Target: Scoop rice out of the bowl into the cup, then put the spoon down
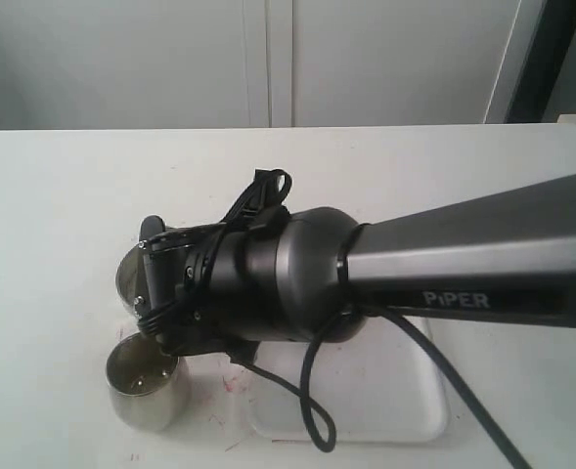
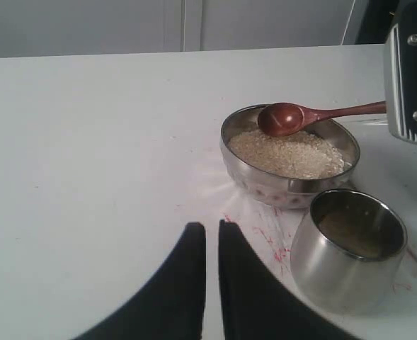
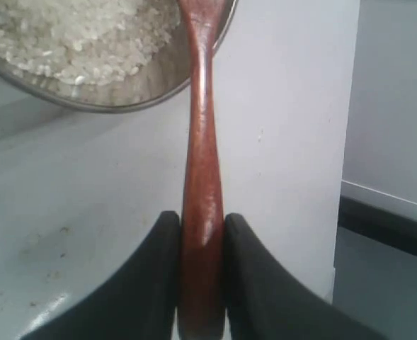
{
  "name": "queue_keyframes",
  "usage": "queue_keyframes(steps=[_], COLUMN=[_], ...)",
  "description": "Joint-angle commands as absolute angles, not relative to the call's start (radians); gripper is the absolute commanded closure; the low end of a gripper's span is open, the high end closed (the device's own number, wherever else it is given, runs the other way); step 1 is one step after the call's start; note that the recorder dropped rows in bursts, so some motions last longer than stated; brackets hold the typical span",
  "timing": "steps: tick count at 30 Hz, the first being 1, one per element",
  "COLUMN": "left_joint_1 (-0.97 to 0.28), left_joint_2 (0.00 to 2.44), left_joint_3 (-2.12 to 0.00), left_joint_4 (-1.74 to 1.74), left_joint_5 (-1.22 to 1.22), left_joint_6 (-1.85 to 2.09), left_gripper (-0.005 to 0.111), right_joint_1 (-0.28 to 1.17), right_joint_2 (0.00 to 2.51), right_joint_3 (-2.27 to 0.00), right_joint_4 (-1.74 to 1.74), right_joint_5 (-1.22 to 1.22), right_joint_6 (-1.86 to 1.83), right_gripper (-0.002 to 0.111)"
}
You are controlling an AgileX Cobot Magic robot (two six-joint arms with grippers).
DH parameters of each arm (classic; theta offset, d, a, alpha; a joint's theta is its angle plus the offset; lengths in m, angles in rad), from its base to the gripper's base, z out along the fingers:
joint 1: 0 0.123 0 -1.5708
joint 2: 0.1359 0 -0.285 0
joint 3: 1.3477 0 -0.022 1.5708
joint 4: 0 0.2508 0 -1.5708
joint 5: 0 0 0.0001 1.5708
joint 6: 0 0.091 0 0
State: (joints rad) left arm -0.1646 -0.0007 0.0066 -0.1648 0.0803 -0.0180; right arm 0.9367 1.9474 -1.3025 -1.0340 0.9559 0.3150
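Right end effector (image 3: pixel 201 225): pinched on spoon (image 3: pixel 200 142) handle.
Spoon scoop: held over rice (image 2: pixel 289 152) in bowl (image 2: pixel 254 184).
Cup (image 2: pixel 335 265): set on counter (image 2: pixel 88 142), just beside bowl.
Left end effector (image 2: pixel 210 228): pressed nearly together, nothing held; near the cup.

Light is bright, soft and even; the white table (image 2: pixel 88 142) looks almost washed out around the bowl (image 2: pixel 254 180); pale streaks of reflected glare fan over the table just beside the bowl's wall, with only a faint shadow beneath it; the cup (image 2: pixel 335 273) near the bowl mirrors its surroundings; the rice (image 3: pixel 66 35) in the bowl is slightly overexposed; the spoon (image 3: pixel 201 163) shows a white sheen along its handle; the arm (image 1: pixel 444 264) over the bowl looks sharp, in focus.
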Motion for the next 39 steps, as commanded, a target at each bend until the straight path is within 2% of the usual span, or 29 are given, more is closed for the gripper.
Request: queue_keyframes(steps=[1,39], left_joint_1=[-0.172,-0.172], left_joint_2=[0.0,0.0], left_joint_3=[0.0,0.0], left_joint_4=[-0.171,-0.171], left_joint_5=[0.076,0.076], left_joint_6=[-0.019,-0.019], left_gripper=[0.092,0.092], right_joint_1=[0.932,0.931], right_joint_2=[1.947,1.945], right_joint_3=[-1.302,-1.323], right_joint_4=[-1.02,-0.784], right_joint_5=[0.956,0.908], right_joint_6=[0.317,0.316], right_gripper=[0.108,0.108])
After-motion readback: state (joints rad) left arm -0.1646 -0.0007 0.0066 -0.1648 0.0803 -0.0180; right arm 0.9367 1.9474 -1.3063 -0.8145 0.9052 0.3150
